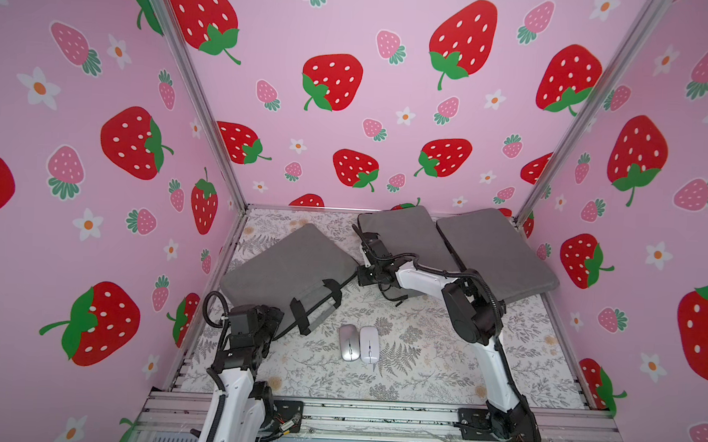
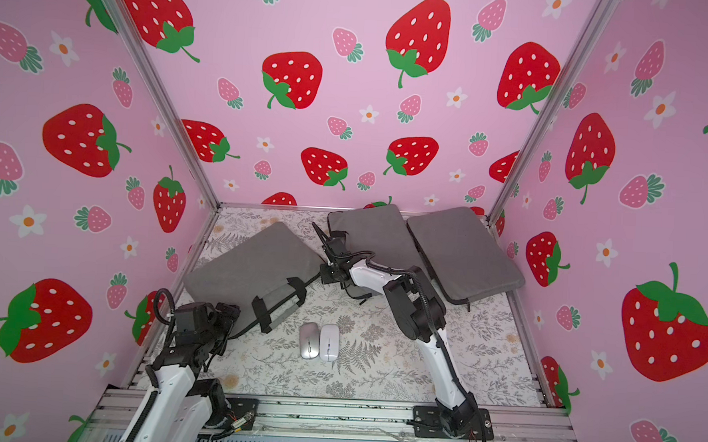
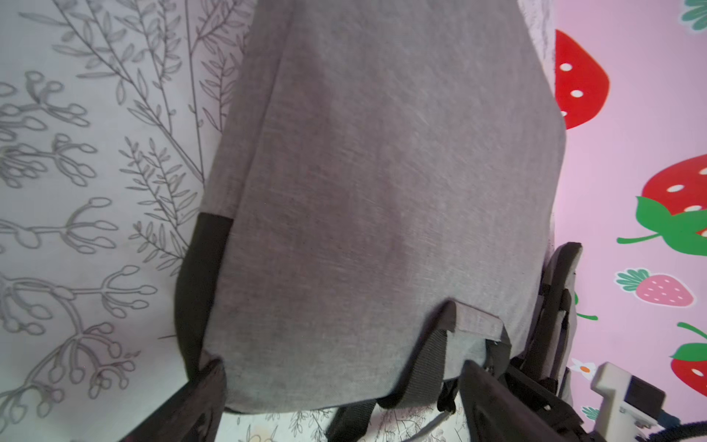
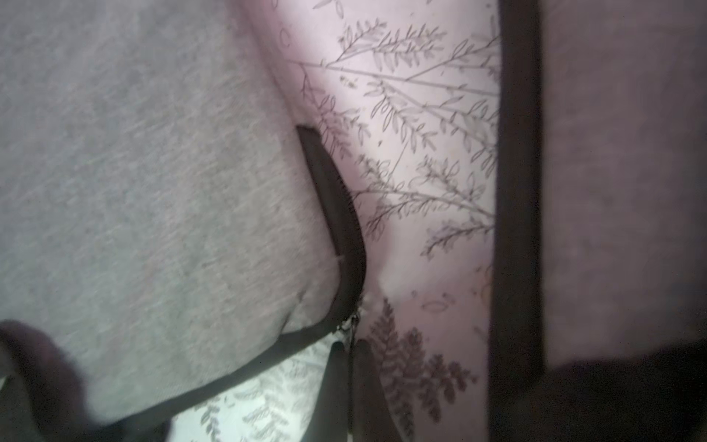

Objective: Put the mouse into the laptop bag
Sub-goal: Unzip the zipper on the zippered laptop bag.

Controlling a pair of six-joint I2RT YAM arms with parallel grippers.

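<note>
Left gripper (image 3: 342, 369): jaws wide apart astride the laptop bag (image 1: 287, 264) edge, nothing clamped. Silver mouse (image 1: 349, 342) lies to its right on the table (image 1: 419, 371), long axis crosswise to that reach; neither arm is much nearer. Right gripper (image 4: 350, 379) pinches the zipper pull (image 4: 352, 325).

Three laptop bags (image 1: 287, 264), two mice (image 1: 349, 342)

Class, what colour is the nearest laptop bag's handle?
Grey with black ends: the handle, clearest in a top view.
</note>
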